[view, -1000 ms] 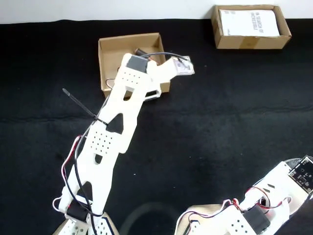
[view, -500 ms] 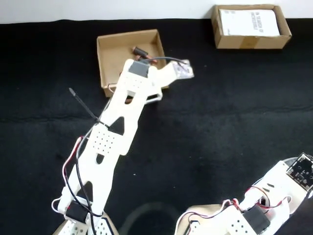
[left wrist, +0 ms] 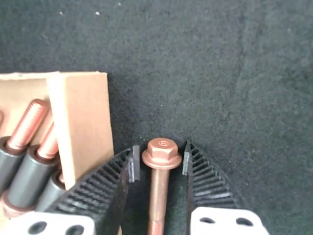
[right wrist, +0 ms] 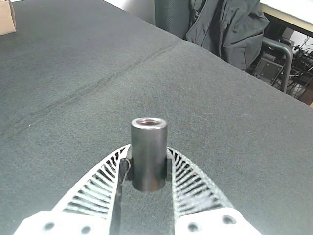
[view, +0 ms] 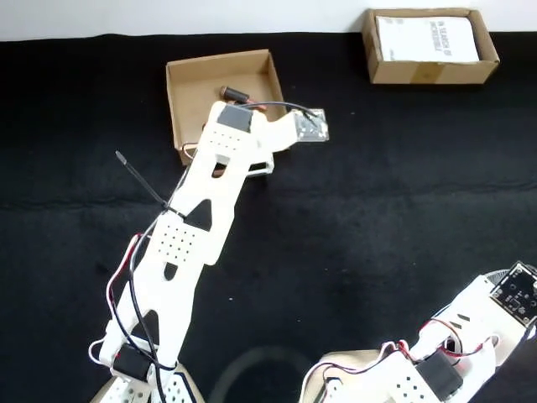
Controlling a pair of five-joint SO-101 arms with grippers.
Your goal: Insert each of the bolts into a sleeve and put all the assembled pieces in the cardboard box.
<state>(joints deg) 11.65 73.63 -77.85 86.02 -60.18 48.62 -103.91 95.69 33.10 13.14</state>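
Copper bolt (left wrist: 159, 196) was between the left gripper (left wrist: 160, 159) fingers, beside the cardboard box (left wrist: 78, 122) at the table's 11 o'clock. Right gripper (right wrist: 149, 169) pinched a sleeve (right wrist: 149, 144) upright. Risk: misaligned mating could jam or dislodge either part.

The left arm (view: 201, 210) hides the cardboard box (view: 173, 101) at its 5 o'clock corner; the bolt (left wrist: 160, 161) shank and the boxed assemblies (left wrist: 22, 164) run off-frame.

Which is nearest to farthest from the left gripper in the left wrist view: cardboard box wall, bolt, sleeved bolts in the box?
1. bolt: between the left gripper's open fingers.
2. cardboard box wall: right beside one finger.
3. sleeved bolts: inside the box, beyond that wall.
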